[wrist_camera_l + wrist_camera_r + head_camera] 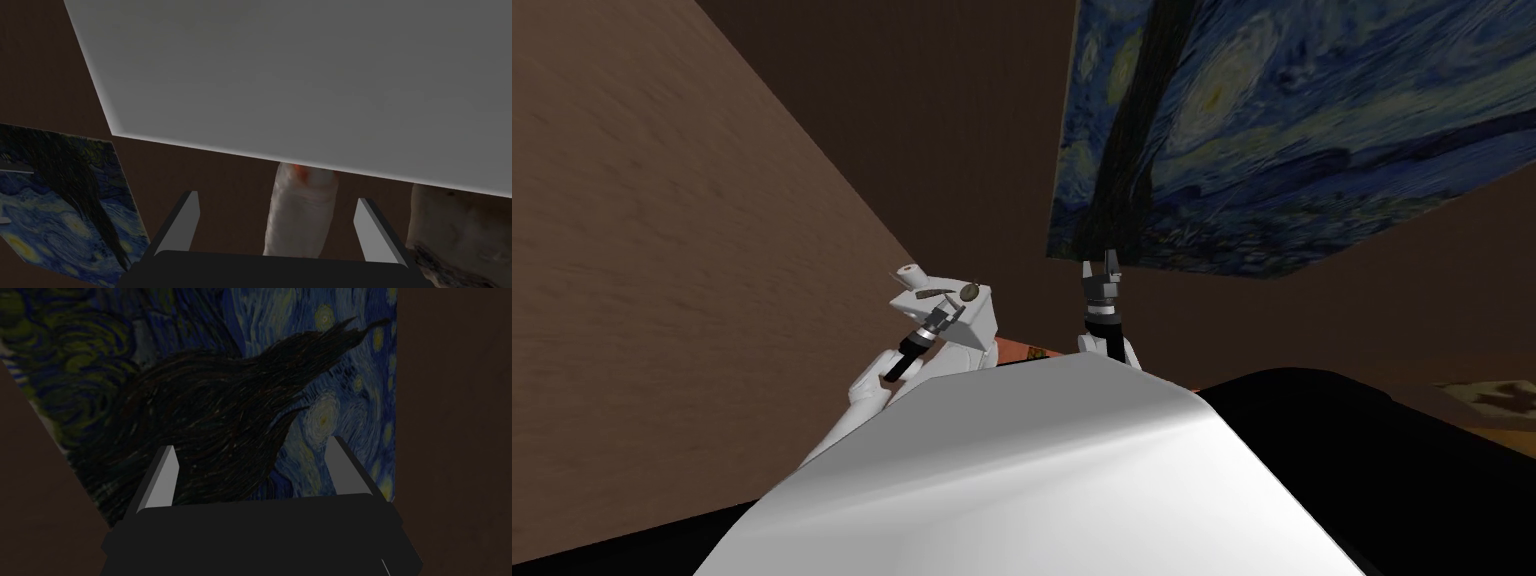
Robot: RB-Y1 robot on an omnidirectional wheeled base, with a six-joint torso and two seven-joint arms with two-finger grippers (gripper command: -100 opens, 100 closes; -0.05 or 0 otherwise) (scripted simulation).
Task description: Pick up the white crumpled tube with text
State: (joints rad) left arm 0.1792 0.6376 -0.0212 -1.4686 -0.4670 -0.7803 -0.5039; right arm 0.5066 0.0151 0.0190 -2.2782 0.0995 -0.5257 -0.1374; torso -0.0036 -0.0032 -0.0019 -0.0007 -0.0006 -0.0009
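- Between the spread blades of the left pincer (277,196): white crumpled tube (300,220), touching neither, far end hidden behind a grey surface's (300,75) edge.
- Meanwhile the right pincer (251,443) is raised, blades apart too.

You get dim renders in every view. In the head view the left brown wall (662,250) takes the most light and the far corner darkens; straight edges splay and the scene sits rolled. The wrist views are darker: the grey slab (300,75) is flatly shaded, the white tube (300,215) palest, the painting's cypress nearly black.
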